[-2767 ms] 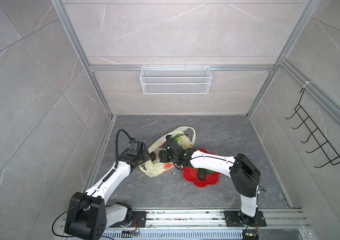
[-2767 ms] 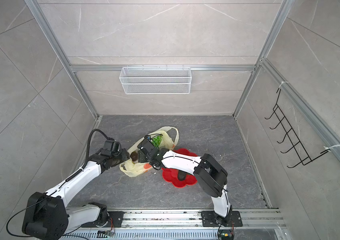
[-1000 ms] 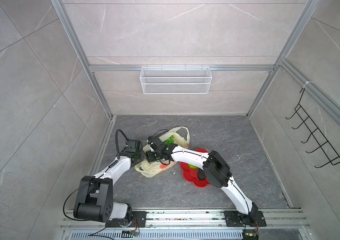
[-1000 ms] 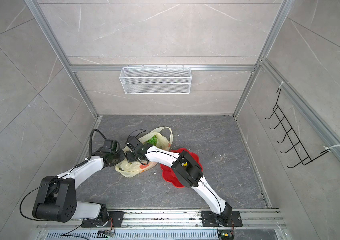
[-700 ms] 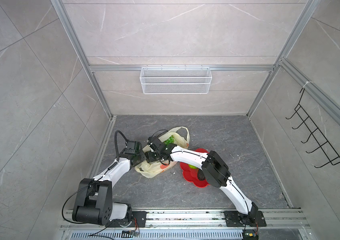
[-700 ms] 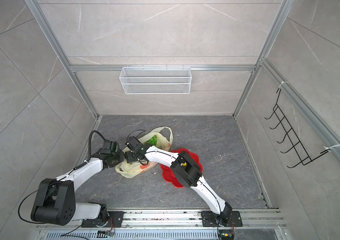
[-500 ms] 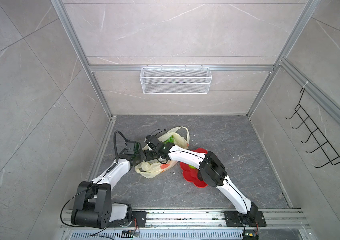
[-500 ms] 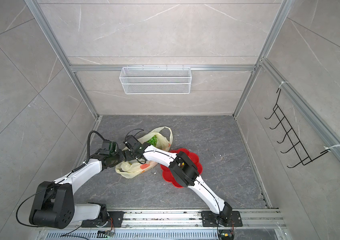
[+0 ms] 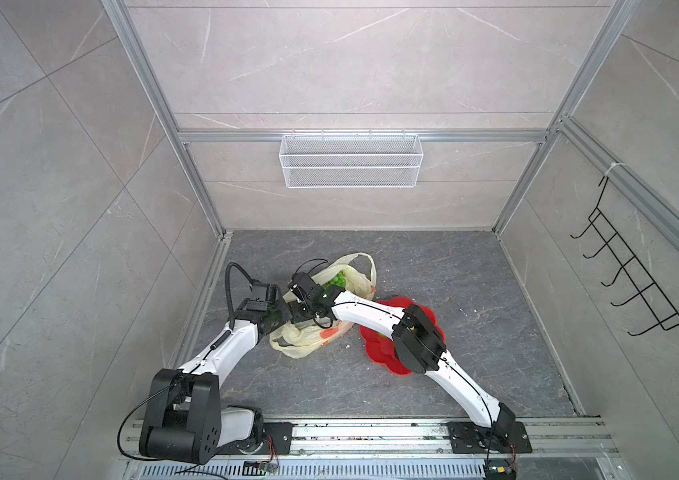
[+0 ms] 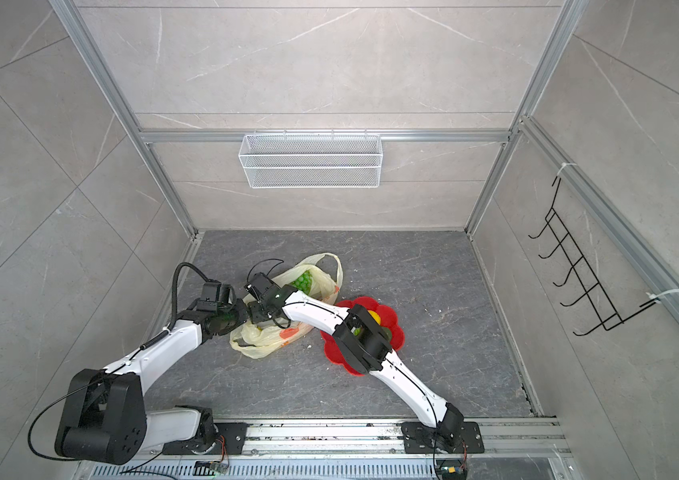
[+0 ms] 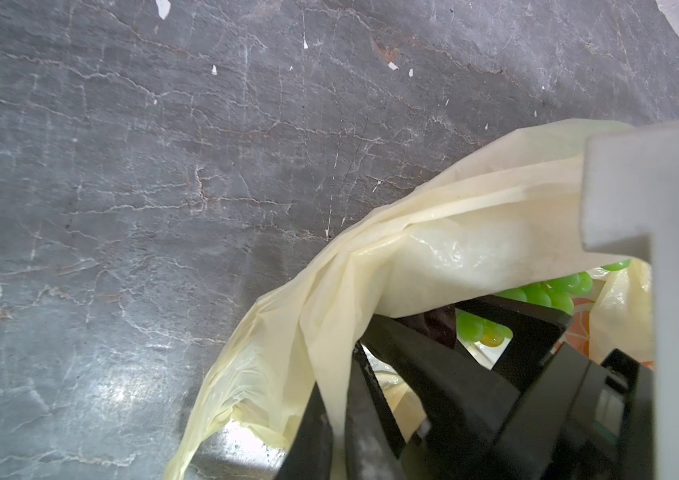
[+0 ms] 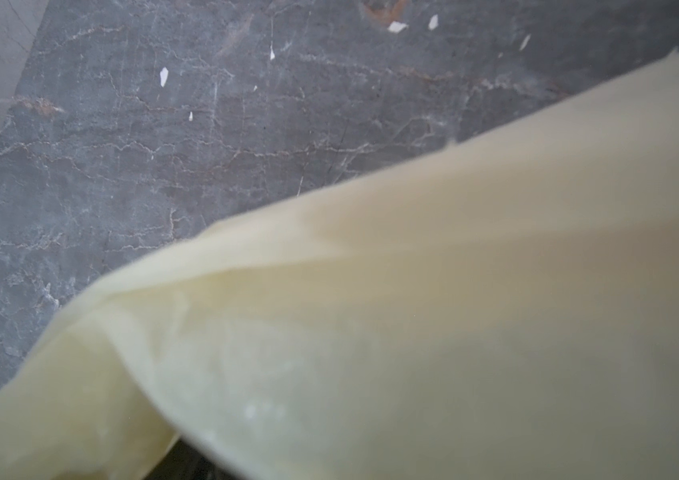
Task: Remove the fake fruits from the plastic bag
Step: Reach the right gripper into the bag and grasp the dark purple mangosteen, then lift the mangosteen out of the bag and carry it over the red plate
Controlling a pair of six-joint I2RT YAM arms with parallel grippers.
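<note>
The pale cream plastic bag (image 9: 308,337) (image 10: 263,338) lies crumpled on the dark floor, left of centre. My left gripper (image 9: 283,311) (image 11: 339,419) is shut on a fold of the bag's rim. My right gripper (image 9: 300,309) (image 10: 256,313) reaches across into the bag's mouth. Its black fingers (image 11: 433,365) show under the lifted film, and I cannot tell how its jaws stand. Bag film (image 12: 454,311) covers the right wrist view. Green grapes (image 9: 337,279) (image 11: 549,291) lie inside the bag. A yellow lemon (image 10: 374,316) rests on the red plate (image 10: 393,343).
The right arm's forearm crosses above the red flower-shaped plate (image 9: 379,358). A white wire basket (image 9: 350,166) hangs on the back wall. A black hook rack (image 9: 637,286) is on the right wall. The left wall's rail runs close beside the left gripper.
Both grippers have shifted slightly left, drawing the bag's near rim with them. The right arm reaches farther across than before.
</note>
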